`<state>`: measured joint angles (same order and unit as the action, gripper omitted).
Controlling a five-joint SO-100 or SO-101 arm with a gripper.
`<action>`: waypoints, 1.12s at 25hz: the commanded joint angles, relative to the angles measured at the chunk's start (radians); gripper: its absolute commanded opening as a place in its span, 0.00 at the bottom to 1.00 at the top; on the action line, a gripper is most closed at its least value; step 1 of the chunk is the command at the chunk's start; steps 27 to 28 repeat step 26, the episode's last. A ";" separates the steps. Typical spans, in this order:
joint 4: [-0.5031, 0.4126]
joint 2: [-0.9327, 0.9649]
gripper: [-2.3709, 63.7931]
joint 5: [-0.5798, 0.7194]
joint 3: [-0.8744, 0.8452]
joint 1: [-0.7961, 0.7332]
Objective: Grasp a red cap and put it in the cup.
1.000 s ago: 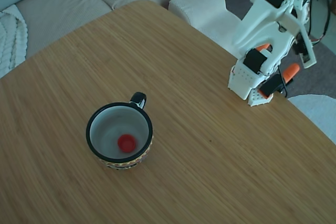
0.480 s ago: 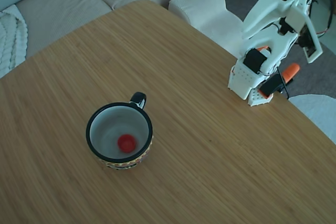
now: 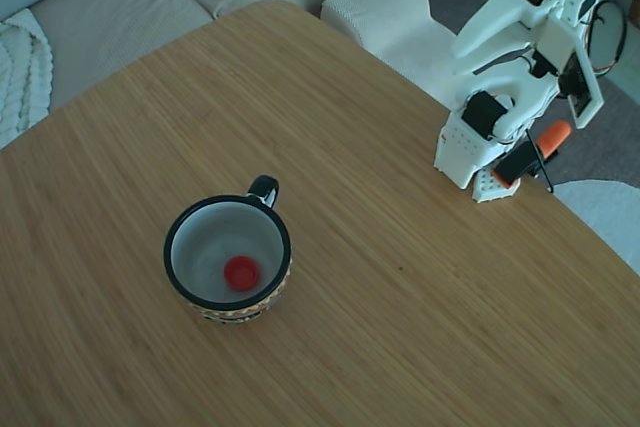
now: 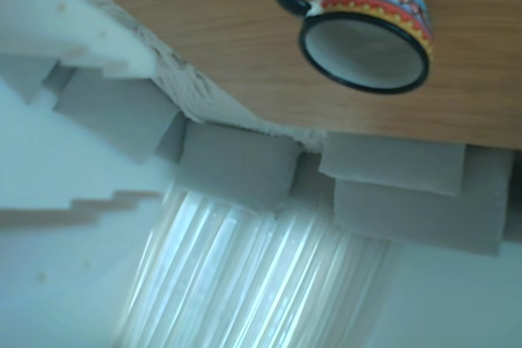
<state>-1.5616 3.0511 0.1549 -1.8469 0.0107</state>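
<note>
The wooden table (image 3: 400,327) fills the fixed view, with the white arm (image 3: 520,57) folded up at its far right edge, well apart from the cup (image 3: 228,259). The red cap (image 3: 241,273) lies flat on the cup's pale floor, so the placing step looks done and the arm seems to be parking. The gripper's fingertips are not clearly visible in either view, so I cannot tell how far open it is; nothing red shows near it. Little seems left beyond settling at rest.

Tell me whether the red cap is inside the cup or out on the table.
Inside: the red cap lies on the cup's pale bottom.
</note>
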 commanded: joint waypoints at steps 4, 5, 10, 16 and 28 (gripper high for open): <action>0.017 0.028 0.25 -0.005 -0.005 0.005; 0.017 0.028 0.25 -0.005 -0.005 0.005; 0.015 0.026 0.25 -0.005 -0.006 0.009; 0.018 0.028 0.25 -0.005 -0.032 0.009; 0.018 0.028 0.25 -0.005 -0.034 0.009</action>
